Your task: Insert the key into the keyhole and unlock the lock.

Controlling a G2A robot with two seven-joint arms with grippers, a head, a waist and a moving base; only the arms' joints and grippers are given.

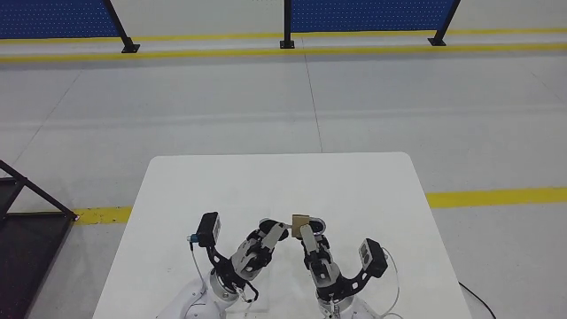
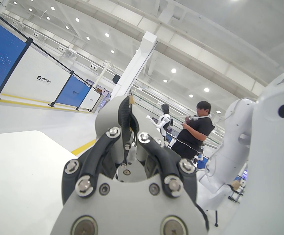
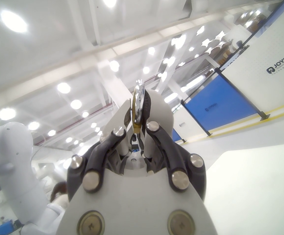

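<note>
1. The left gripper [image 2: 129,105] was clamped on the key [image 2: 131,123], a thin brass edge between its pads.
2. The right gripper [image 3: 141,100] pinched the brass lock [image 3: 137,108], with its shackle protruding.
3. From above, both tips stood close together over the table [image 1: 354,186].
4. The fence panels [image 1: 190,0] bore printed logos.

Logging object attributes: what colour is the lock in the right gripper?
The lock is brass-gold with a shiny silver metal part, clearest in the right wrist view.
</note>
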